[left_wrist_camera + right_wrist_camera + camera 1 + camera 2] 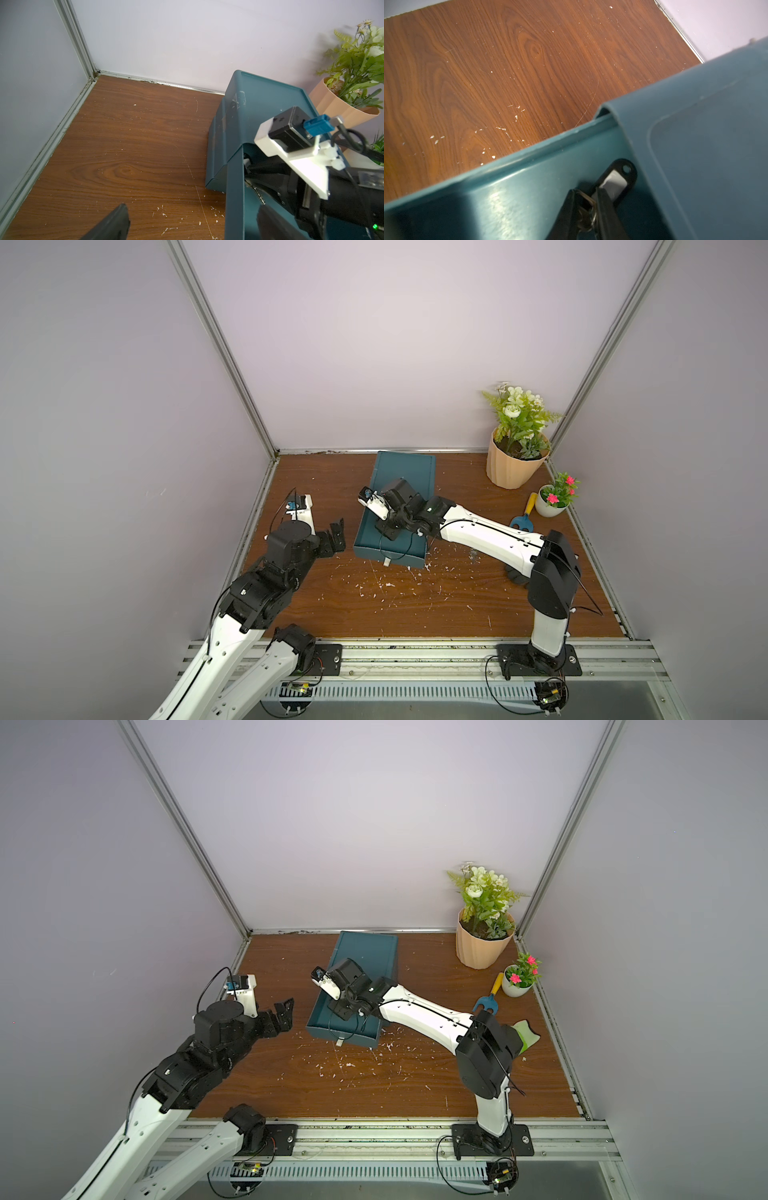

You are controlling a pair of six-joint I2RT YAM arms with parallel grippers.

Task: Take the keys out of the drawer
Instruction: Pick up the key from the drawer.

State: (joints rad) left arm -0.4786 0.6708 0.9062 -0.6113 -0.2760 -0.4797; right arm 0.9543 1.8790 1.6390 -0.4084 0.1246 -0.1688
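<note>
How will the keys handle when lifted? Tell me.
The keys likely dangle and swing, being a loose bunch. The black tag probably trails floppily and may catch the cabinet edge near it. Smooth thin metal could slip from the right claw.

White-shelled arms, black joints and fingers (thin black cables)

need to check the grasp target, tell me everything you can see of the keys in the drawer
Best seen in the right wrist view, the keys are a small bunch of silvery metal keys on a ring, joined to a black plastic tag with a pale label window and a round hole at its end. They lie inside the open teal drawer, close to the cabinet. The right gripper straddles the bunch, fingers seemingly pressing both sides.
</note>
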